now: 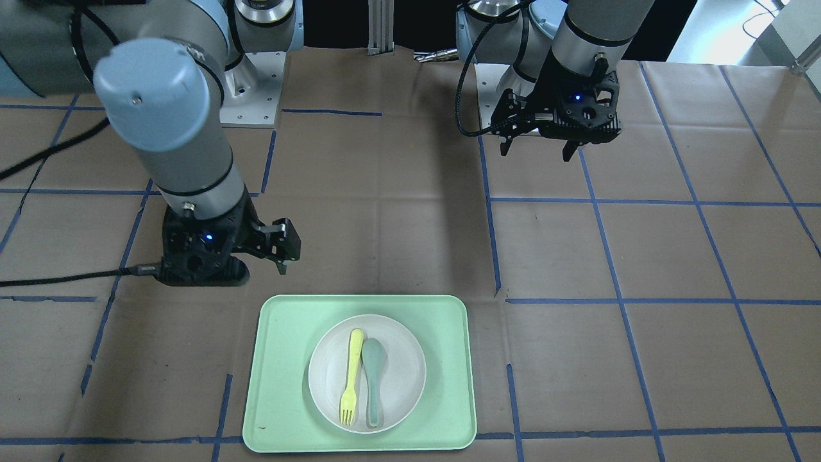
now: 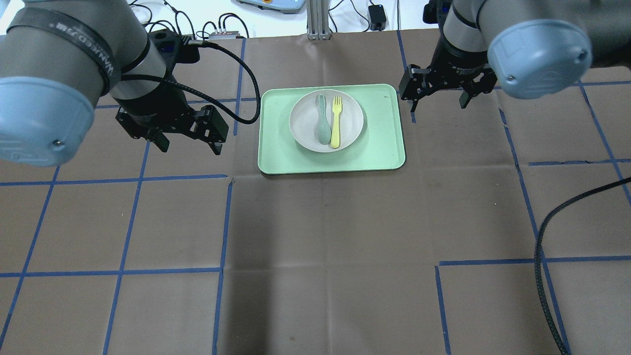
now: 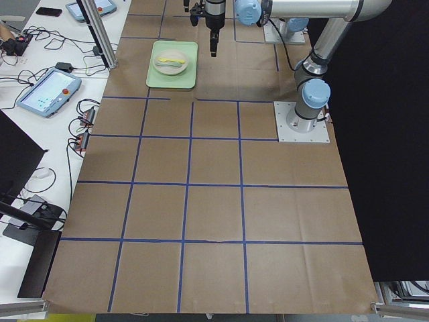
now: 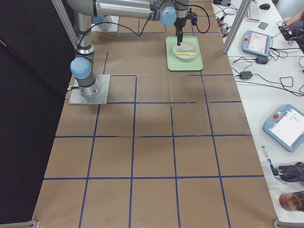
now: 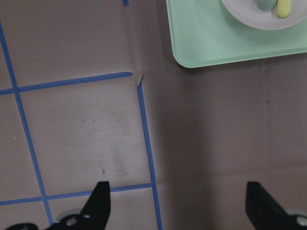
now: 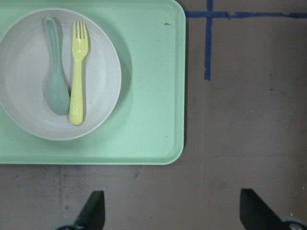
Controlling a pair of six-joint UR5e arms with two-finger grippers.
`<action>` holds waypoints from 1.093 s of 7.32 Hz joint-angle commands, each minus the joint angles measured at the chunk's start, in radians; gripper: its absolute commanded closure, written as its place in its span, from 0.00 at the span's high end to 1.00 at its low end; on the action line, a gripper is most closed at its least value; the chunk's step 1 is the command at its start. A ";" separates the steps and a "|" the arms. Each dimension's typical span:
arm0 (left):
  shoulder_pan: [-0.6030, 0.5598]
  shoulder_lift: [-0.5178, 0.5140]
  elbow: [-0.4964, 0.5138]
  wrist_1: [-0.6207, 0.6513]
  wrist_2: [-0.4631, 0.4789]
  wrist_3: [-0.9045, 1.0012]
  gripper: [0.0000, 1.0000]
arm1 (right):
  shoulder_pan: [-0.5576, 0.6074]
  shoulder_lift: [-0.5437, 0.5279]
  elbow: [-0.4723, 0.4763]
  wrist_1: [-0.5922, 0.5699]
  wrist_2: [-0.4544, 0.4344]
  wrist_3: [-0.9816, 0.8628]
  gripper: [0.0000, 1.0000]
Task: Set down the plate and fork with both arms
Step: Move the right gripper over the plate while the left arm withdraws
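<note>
Overhead exterior: plate [image 2: 301, 121] lies between left tool [image 2: 190, 146] and right tool [image 2: 438, 104].

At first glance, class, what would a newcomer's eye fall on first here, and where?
The pale-green tray, centred in the overhead view, stands out, carrying a white plate with a yellow fork and grey-green spoon side by side on it. The left gripper and right gripper hang open and empty, one beside each end of the tray.
</note>
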 commanded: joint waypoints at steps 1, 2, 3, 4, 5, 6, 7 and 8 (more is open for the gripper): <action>0.008 -0.011 -0.011 -0.005 -0.002 -0.003 1.00 | 0.094 0.218 -0.238 0.001 -0.010 0.074 1.00; 0.009 -0.005 -0.011 -0.001 -0.002 -0.001 1.00 | 0.117 0.296 -0.318 0.004 -0.011 0.096 1.00; 0.009 -0.005 -0.020 0.002 -0.003 -0.003 1.00 | 0.127 0.347 -0.367 0.010 -0.013 0.096 0.95; 0.009 -0.005 -0.058 0.007 0.000 -0.003 1.00 | 0.127 0.363 -0.358 0.008 -0.011 0.096 0.84; 0.009 0.013 -0.103 0.008 0.000 -0.003 1.00 | 0.127 0.371 -0.346 0.010 -0.010 0.096 0.77; 0.011 0.020 -0.082 0.011 0.000 -0.001 1.00 | 0.127 0.375 -0.316 0.004 -0.010 0.096 0.73; 0.036 0.010 -0.004 -0.004 0.001 0.003 1.00 | 0.125 0.375 -0.280 0.001 -0.010 0.099 0.67; 0.056 -0.029 0.098 -0.034 0.004 0.003 1.00 | 0.125 0.377 -0.259 0.001 -0.010 0.107 0.63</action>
